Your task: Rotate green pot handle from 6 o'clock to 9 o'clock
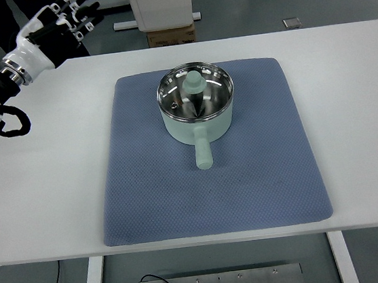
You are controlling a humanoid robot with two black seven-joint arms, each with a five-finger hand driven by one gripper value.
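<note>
White counter (45, 199) carries one blue mat (148, 201), one green pot (196, 106) handle (203, 152) toward the near edge, ringed by bare mat, left hand (59, 23) relaxed, empty at the far-left corner.

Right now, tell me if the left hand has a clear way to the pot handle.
Probably yes. The left hand hangs raised at the table's far left corner, fingers spread, holding nothing. Only bare white table and blue mat lie between it and the pot handle, which points toward the robot.
</note>
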